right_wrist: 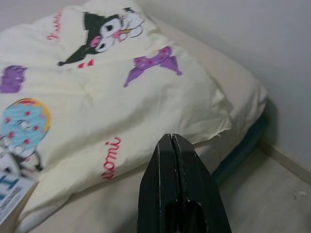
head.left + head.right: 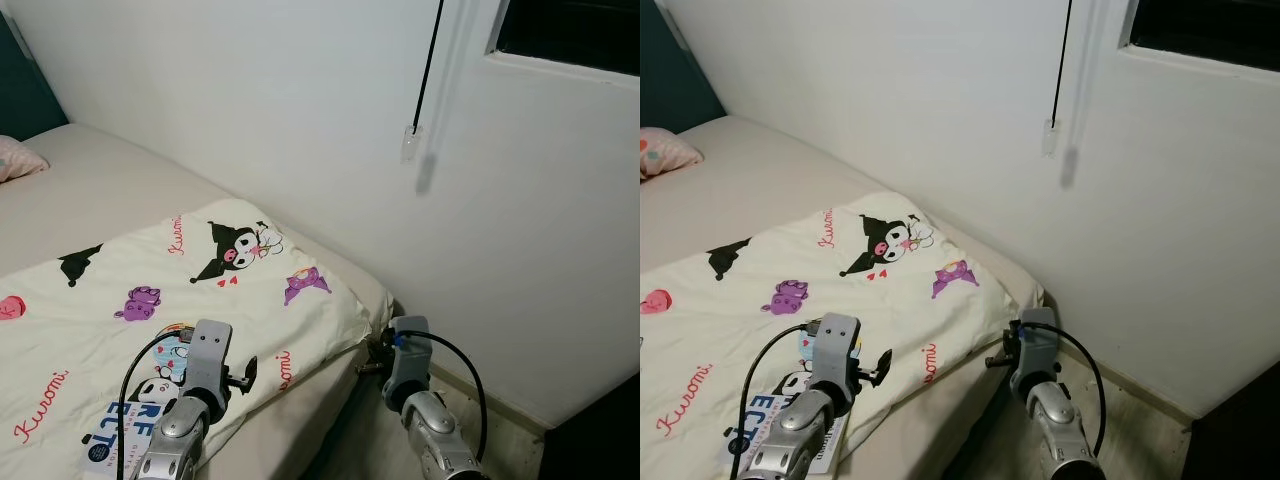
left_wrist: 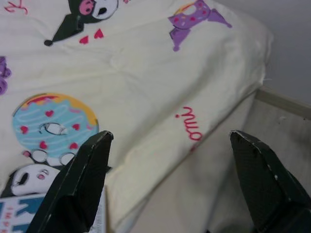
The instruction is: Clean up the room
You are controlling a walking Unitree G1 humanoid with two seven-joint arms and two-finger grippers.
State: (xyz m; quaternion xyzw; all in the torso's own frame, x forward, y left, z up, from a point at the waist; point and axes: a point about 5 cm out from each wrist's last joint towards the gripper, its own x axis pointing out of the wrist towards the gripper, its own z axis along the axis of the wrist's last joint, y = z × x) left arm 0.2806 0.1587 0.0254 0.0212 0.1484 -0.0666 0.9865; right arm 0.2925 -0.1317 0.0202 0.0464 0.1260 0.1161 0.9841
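Observation:
A cream blanket (image 2: 200,270) printed with cartoon figures covers the foot of the bed (image 2: 110,170). A blue-and-white booklet (image 2: 112,428) lies on it beside my left arm (image 2: 195,400). In the left wrist view my left gripper (image 3: 171,138) is open over the blanket's corner, nothing between its fingers, with the booklet (image 3: 24,216) at the edge. My right arm (image 2: 420,400) reaches past the bed's corner. In the right wrist view my right gripper (image 1: 171,141) is shut and empty, pointing at the blanket's edge (image 1: 160,107).
A pink pillow (image 2: 15,158) lies at the far left of the bed. The white wall (image 2: 330,120) runs along the bed, with a blind cord (image 2: 412,140) hanging beside a dark window (image 2: 570,35). Pale floor (image 2: 510,420) and dark furniture (image 2: 600,440) lie at right.

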